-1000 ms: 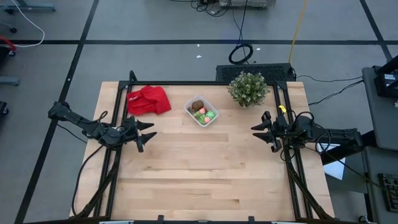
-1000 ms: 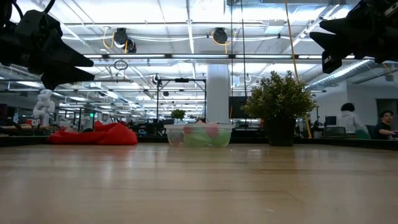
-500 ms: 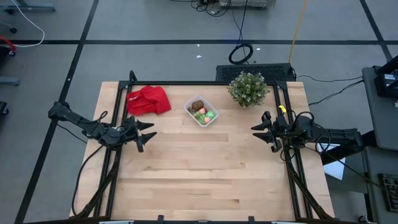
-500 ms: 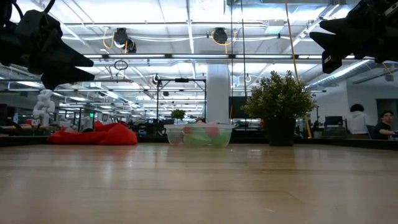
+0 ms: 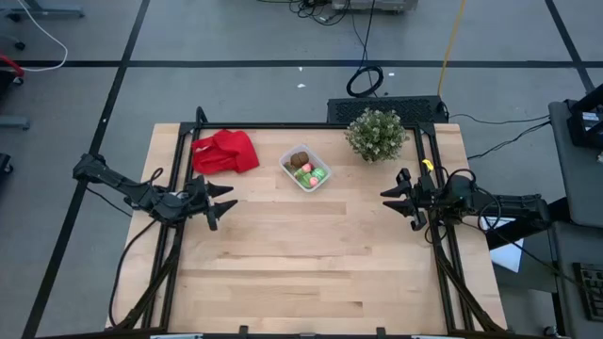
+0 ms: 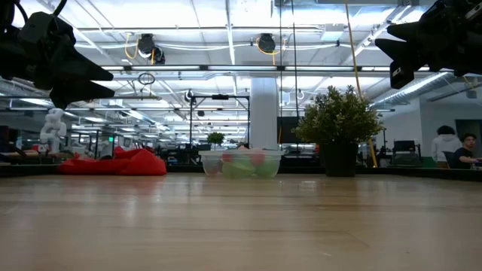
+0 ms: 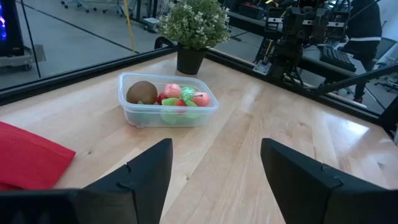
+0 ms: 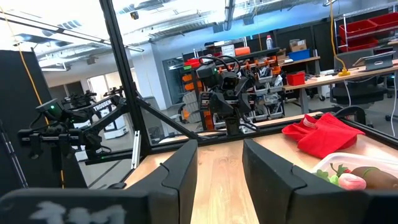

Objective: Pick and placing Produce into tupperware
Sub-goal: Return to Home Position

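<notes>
**Produce sits in the tupperware; both jaws hang released at the counter's edges**

Look first at what surrounds the work. A red cloth (image 5: 225, 152) lies crumpled at the far left of the counter (image 5: 311, 264). A bushy potted plant (image 5: 376, 134) stands at the far right. The tupperware (image 7: 132, 114) sits between them, apart from both, turned a little askew to the counter's edges. Black frame rails run along the left and right sides. In the low view, people (image 6: 452, 144) show in the room behind, far beyond the counter.

All the produce you can see is inside the tupperware: a brown piece (image 7: 142, 92) at one end, with pink (image 7: 172, 91), red (image 7: 200, 99) and green (image 7: 171, 115) pieces packed beside it. The container stands flat on the wood with its top uncovered.

Your left arm (image 5: 122, 188) reaches in from the left edge. The left jaws are spread wide and grasp nothing, pointing inward, nearer to you than the cloth. Your right arm (image 5: 490, 202) mirrors it at the right edge. The right jaws are also parted and unloaded, nearer than the plant. The low view shows both held well above the surface.

The tupperware lies well apart from either pair, farther back and roughly midway between them. Only bare wood lies between it and each. In the left wrist view it stands ahead of the spread fingers (image 7: 140, 180); the right wrist view catches just its corner.
</notes>
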